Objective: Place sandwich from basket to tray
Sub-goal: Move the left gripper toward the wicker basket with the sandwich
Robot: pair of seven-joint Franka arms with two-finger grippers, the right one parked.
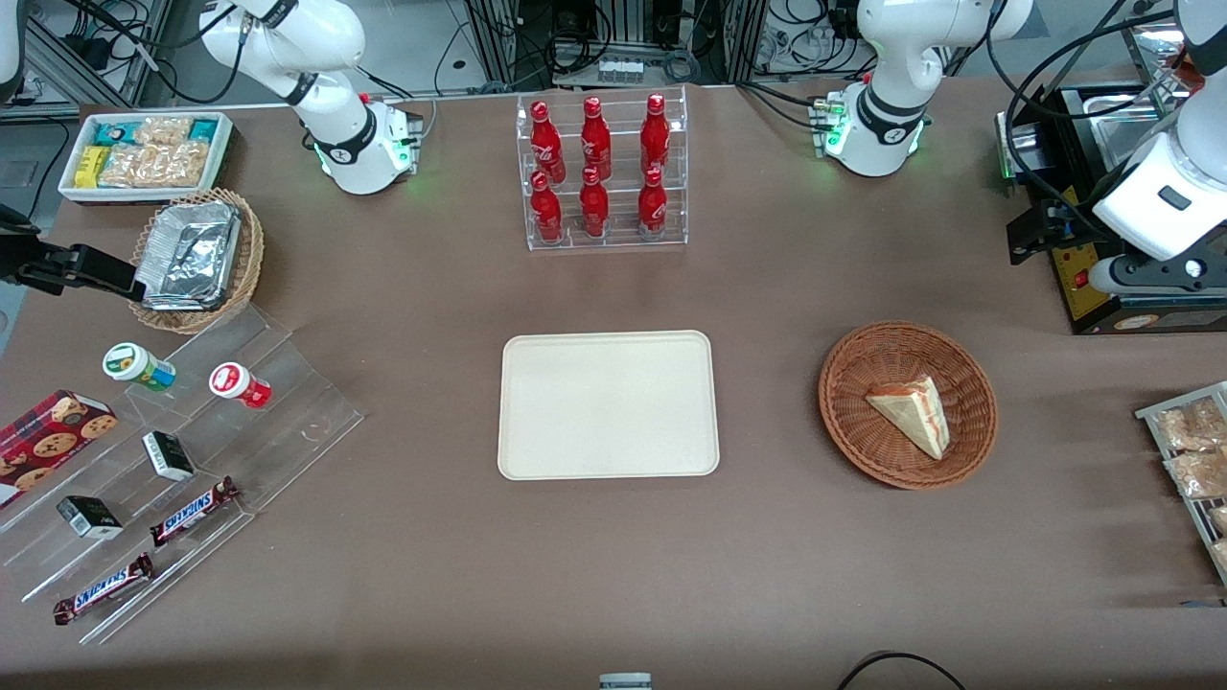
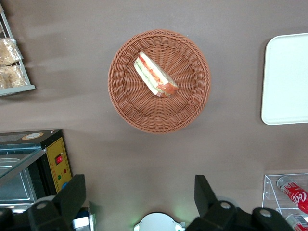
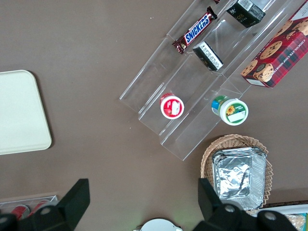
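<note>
The sandwich (image 1: 915,414) (image 2: 155,76), a pale wedge with red and green filling along its edge, lies in the round reddish-brown basket (image 1: 844,383) (image 2: 125,103). The cream tray (image 1: 608,404) (image 2: 286,79) lies flat and bare at the table's middle, beside the basket toward the parked arm's end. My gripper (image 1: 1030,235) (image 2: 138,195) hangs open and empty high above the table, farther from the front camera than the basket and well apart from it. Its two dark fingers (image 2: 72,197) stand wide, with only tablecloth between them.
A black appliance with a yellow panel (image 1: 1102,278) (image 2: 57,166) stands close by the gripper. A wire rack of snack packets (image 1: 1193,450) sits at the working arm's table edge. A clear rack of red bottles (image 1: 604,172) stands farther back than the tray.
</note>
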